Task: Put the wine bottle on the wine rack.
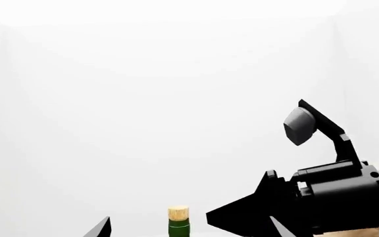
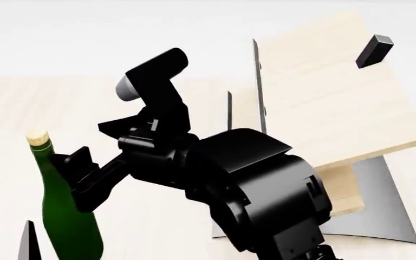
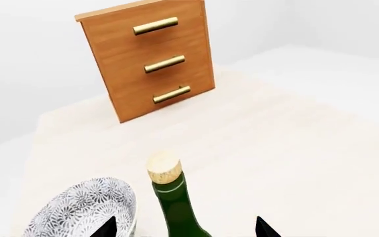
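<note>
The wine bottle [image 2: 67, 211], dark green with a cork top, stands upright at the head view's lower left. The wine rack [image 2: 324, 97], slanted light-wood panels with black dividers on a dark grey base, stands to its right. My right gripper [image 2: 78, 181] reaches at the bottle from the right. In the right wrist view the gripper [image 3: 186, 228] is open, with the bottle's neck [image 3: 170, 197] between its wide-apart fingertips and not touching them. My left gripper [image 1: 189, 229] is open too, with the bottle's cork [image 1: 178, 213] well beyond its tips.
A patterned bowl [image 3: 84, 210] sits close beside the bottle. A brown drawer cabinet [image 3: 146, 59] with brass handles stands farther back on the pale wooden table [image 3: 295, 148]. The right arm [image 1: 321, 187] shows well beyond the left gripper.
</note>
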Available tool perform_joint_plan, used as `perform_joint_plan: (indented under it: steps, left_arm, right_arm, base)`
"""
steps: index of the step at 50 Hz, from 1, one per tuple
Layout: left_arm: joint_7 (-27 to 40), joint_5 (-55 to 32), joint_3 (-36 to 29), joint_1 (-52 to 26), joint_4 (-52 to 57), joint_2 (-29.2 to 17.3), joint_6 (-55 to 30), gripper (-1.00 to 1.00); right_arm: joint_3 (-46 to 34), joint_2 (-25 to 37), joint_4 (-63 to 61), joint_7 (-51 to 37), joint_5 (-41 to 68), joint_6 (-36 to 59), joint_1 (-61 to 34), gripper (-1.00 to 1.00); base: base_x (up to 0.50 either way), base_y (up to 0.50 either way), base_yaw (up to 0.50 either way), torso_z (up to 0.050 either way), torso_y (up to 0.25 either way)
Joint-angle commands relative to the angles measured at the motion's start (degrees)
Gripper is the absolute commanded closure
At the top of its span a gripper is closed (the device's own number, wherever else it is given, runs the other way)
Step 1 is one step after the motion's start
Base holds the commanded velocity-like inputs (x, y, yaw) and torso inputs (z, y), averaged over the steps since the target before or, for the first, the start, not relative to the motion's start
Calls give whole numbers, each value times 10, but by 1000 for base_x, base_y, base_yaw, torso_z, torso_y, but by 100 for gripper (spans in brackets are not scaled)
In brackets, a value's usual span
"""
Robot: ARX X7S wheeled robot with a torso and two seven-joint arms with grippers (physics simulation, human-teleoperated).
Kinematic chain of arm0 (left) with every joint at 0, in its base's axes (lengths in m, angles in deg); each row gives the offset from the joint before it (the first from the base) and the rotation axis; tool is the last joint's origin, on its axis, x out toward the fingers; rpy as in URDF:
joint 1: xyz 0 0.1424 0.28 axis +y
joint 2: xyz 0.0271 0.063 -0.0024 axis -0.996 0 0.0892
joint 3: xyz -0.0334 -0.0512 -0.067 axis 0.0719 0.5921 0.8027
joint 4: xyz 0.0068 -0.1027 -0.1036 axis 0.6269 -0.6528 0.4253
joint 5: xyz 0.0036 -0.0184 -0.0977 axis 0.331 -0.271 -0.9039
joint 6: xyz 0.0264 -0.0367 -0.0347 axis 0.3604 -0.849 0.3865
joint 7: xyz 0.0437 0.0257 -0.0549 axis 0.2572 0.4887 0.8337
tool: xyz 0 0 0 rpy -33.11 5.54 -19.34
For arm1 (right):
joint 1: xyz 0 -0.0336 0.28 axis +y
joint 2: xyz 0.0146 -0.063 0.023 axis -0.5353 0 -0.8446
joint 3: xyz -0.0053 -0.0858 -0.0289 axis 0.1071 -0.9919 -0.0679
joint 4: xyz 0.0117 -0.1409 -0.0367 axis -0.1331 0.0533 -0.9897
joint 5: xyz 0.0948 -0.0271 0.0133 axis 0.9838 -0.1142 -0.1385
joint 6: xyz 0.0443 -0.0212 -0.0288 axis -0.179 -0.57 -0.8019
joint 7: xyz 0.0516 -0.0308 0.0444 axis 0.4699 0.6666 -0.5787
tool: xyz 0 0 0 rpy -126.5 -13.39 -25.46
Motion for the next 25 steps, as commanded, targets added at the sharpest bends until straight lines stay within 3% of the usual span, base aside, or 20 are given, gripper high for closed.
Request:
perform_joint_plan:
  steps: [1,13,25]
  left_arm:
    - [2,0,-4,-1,-1,-2,1,-100]
    - [4,0,-8,-4,-8,-3,4,-100]
    - [7,-2,-8,-4,-8,-6,5,-100]
  right_arm:
    - [-15,-7,13,-2,5,-15,6,-100]
    - [-26,-16,9,-10,22,-22,13,-100]
    - [-51,-34,87,-7,32,-81,1,-100]
  base:
    - [0,0,0,0,0]
    - [0,0,0,0,0]
    - [0,0,0,0,0]
